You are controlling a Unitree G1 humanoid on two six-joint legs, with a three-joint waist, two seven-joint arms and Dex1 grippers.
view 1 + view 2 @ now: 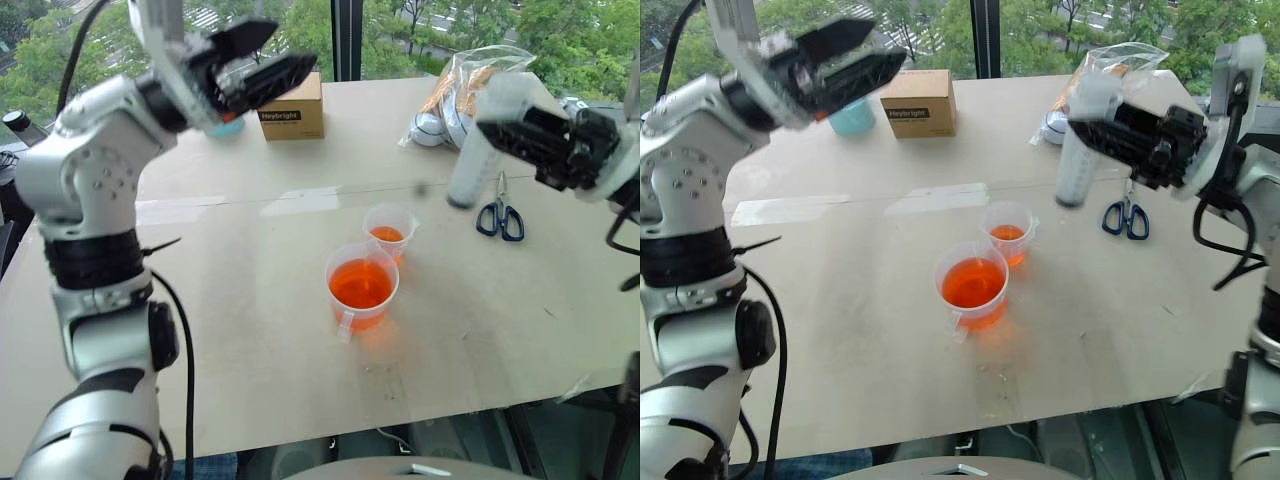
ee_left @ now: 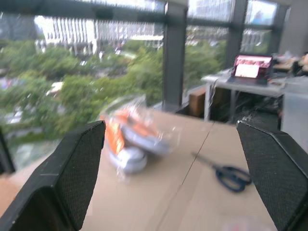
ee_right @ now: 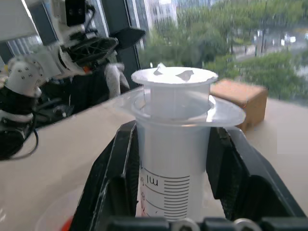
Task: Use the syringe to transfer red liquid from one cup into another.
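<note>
Clamped upright between the fingers of the right gripper: the syringe, barrel with black graduation marks down between the pads, white plunger pushed in to the flange (barrel looks empty). Held up in the air on the right side of the table, tip downward, above and to the right of the cups, touching neither. To the right of it on the tabletop, blue-handled scissors, and farther back a clear plastic bag with orange and white contents.

Near the table's middle, the larger handled cup, standing upright, holding a good depth of red liquid, its loop handle toward the near edge. Just behind it and slightly right, nearly touching, the smaller cup, with a shallower layer of the same orange-red.

Raised at the left, the left gripper, jaws spread wide, nothing between them, well apart from both cups. Behind it, a brown cardboard box near the window edge.
</note>
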